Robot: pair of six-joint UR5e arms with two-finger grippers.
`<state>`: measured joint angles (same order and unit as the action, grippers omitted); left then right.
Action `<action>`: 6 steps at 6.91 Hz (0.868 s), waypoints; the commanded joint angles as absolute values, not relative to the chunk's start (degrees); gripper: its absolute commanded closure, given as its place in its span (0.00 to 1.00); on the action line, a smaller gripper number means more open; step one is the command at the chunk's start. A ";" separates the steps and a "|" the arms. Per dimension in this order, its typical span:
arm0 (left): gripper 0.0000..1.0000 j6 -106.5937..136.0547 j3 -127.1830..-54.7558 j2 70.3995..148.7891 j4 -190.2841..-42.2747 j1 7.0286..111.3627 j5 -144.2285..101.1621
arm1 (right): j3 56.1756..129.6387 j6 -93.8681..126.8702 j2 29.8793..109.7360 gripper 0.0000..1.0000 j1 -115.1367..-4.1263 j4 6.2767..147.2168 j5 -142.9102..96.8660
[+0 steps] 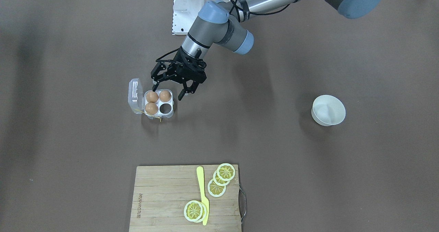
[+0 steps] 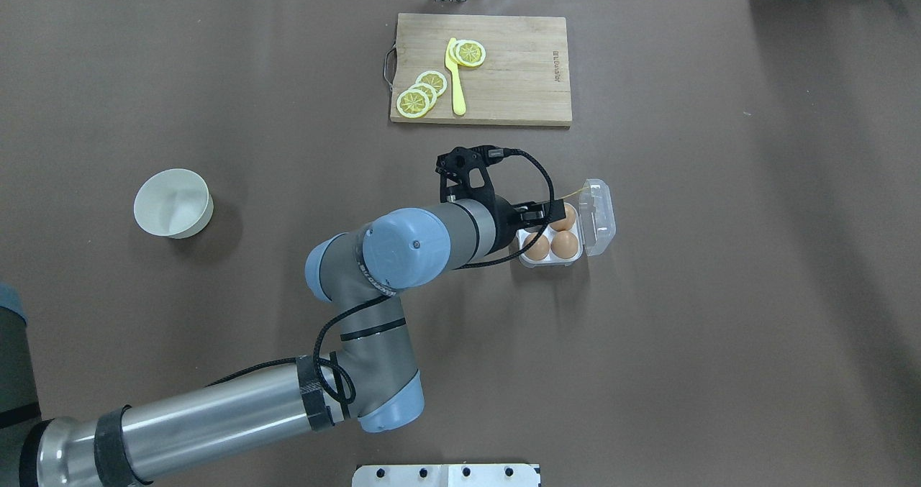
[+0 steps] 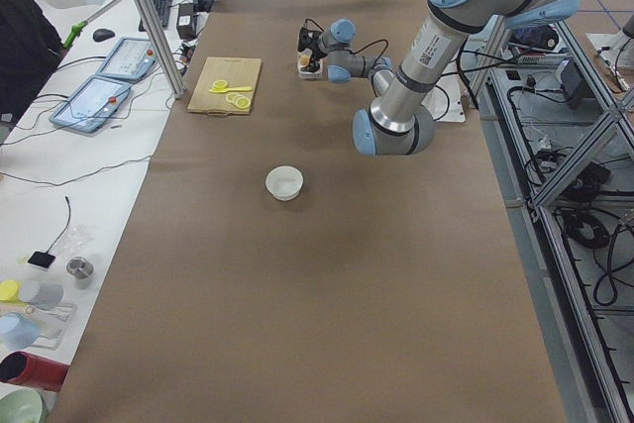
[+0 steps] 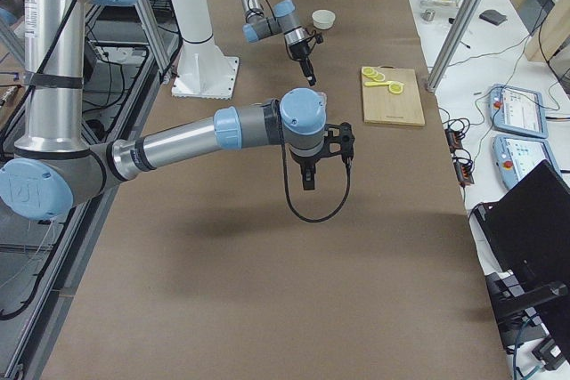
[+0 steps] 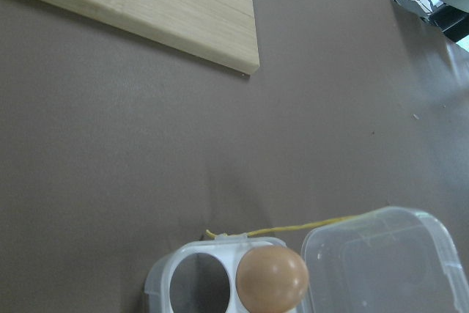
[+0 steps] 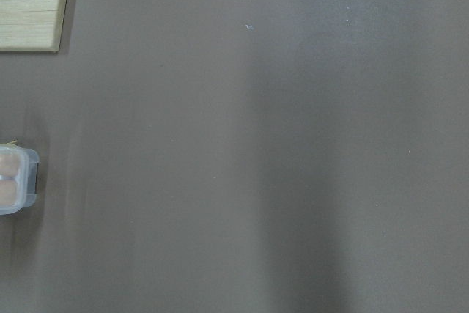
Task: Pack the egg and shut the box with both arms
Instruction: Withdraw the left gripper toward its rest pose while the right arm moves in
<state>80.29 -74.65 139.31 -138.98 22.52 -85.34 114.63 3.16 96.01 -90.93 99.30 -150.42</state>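
Note:
The clear box [image 1: 153,103] sits open on the brown table, its lid [image 1: 135,95] folded out to the side. Three brown eggs fill three cells; one egg [image 1: 165,96] lies nearest my left gripper. One cell [image 1: 166,108] is empty. My left gripper [image 1: 168,92] hovers just above the box's robot-side edge, jaws open and empty. In the overhead view it [image 2: 536,215] covers the empty cell. The left wrist view shows the empty cell [image 5: 196,292], one egg [image 5: 272,278] and the lid [image 5: 381,262]. My right gripper [image 4: 307,180] shows only in the exterior right view; it is open and empty.
A white bowl [image 1: 328,110] stands far off on the left arm's side. A wooden cutting board [image 1: 161,204] with lemon slices [image 1: 226,172] and a yellow knife [image 1: 203,194] lies at the far edge. A white stand base [image 1: 185,9] sits by the robot.

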 commanded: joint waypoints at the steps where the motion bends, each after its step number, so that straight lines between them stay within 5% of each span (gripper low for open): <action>1: 0.02 78.58 -79.76 132.33 -138.25 26.96 -92.41 | 114.70 3.16 95.63 0.00 -90.97 99.67 -150.47; 4: 0.02 73.77 -99.08 119.65 -124.41 34.44 -103.34 | 114.70 3.08 95.10 0.00 -90.97 99.49 -149.86; 6: 0.02 73.48 -105.27 112.53 -124.01 36.20 -105.45 | 114.61 8.04 94.13 0.00 -90.36 99.14 -148.55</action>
